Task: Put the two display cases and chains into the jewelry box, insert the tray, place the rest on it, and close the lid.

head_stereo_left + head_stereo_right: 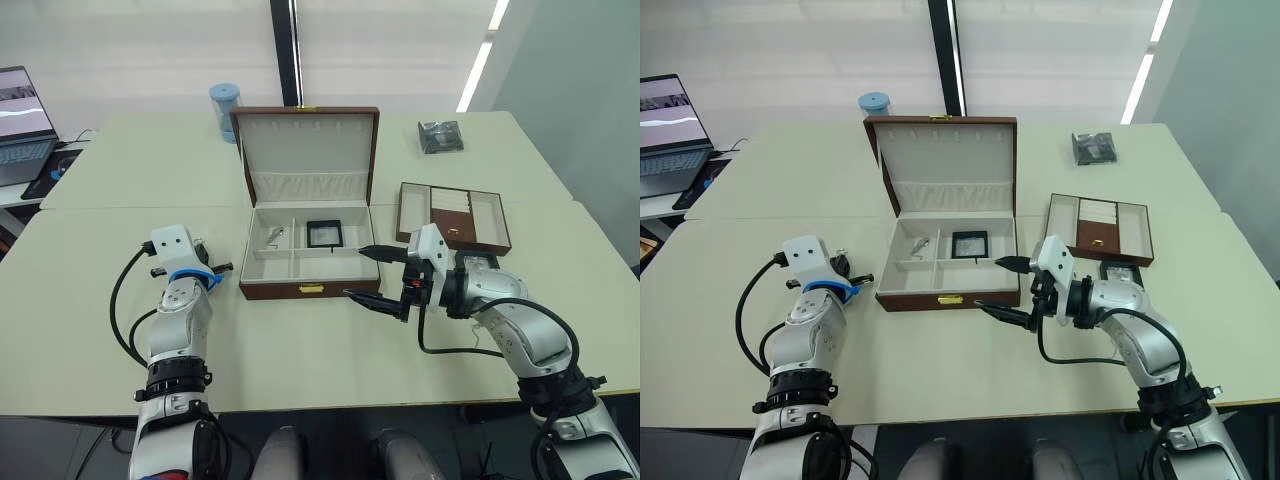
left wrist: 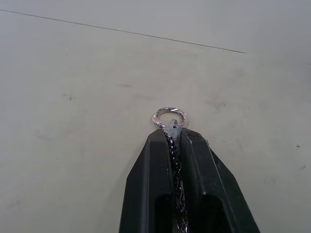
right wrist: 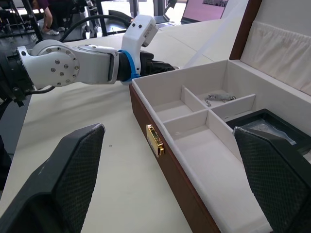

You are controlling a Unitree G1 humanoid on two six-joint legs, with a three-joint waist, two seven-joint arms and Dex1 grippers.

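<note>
fingers of left gripper (image 2: pixel 174 133) pinched on a chain (image 2: pixel 169 118), right gripper (image 1: pixel 374 275) spread wide at jewelry box (image 1: pixel 300 291) front, lid (image 1: pixel 308 145) up, w/ one display case (image 1: pixel 325 233) inside

I can't read any text, label, brand, number or sign here. The laptop (image 1: pixel 22 125) at the far left has its screen lit, but whatever is on it is too small for me to make out, and the gold clasp (image 3: pixel 155 140) on the jewelry box (image 1: pixel 310 290) carries no lettering.
</note>
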